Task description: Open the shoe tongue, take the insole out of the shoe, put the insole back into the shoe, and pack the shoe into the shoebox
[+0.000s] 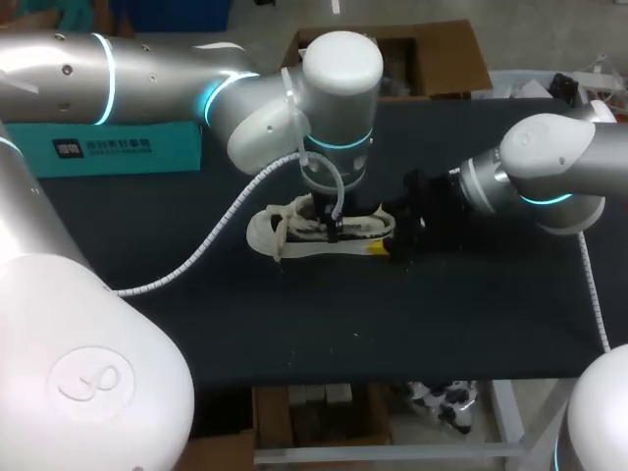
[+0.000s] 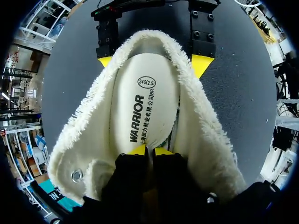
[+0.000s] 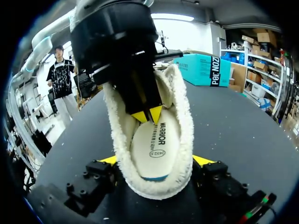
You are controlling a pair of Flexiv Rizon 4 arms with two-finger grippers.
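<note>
A white fleece-lined shoe lies on the dark table, its opening facing up. My right gripper is shut on the shoe's heel, a yellow fingertip pressed against each side of the fleece collar. My left gripper reaches down into the shoe from above. Its two tips stand almost together, pinching the front part of the pale insole. The rest of the insole lies flat inside the shoe. In the left wrist view the right gripper flanks the heel end of the shoe.
A teal shoebox stands at the table's back left, also seen past the shoe as a teal box in the right wrist view. A white spiral cable hangs from my left arm across the table left of the shoe.
</note>
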